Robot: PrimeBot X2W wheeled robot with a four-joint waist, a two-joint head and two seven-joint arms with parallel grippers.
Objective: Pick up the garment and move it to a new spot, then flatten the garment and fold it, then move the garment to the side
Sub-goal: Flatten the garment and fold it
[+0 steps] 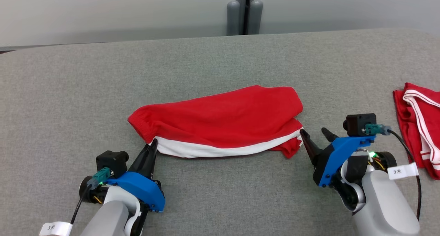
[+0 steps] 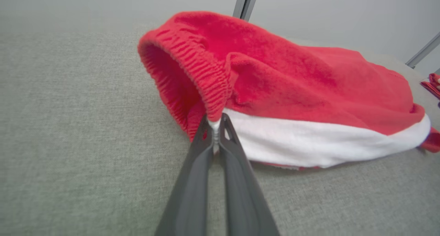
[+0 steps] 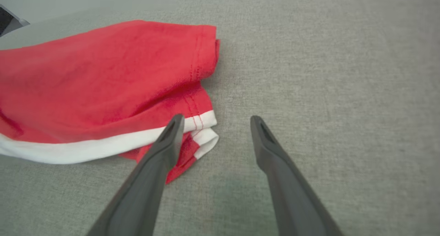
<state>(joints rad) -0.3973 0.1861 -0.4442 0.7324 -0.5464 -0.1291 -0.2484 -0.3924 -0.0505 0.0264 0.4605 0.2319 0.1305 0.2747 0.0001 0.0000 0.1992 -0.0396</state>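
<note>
The garment is a pair of red shorts with a white side stripe, lying folded lengthwise across the middle of the grey surface. My left gripper is shut on its near-left corner, where the ribbed waistband meets the white stripe; in the left wrist view the garment has that corner pinched between the two fingers of the left gripper. My right gripper stands open at the garment's right leg hem. In the right wrist view one fingertip lies over the hem of the garment, the other over bare fabric; the right gripper holds nothing.
A second red garment with white stripes lies at the right edge of the grey cloth-covered surface. A grey wall and a dark post stand behind the far edge.
</note>
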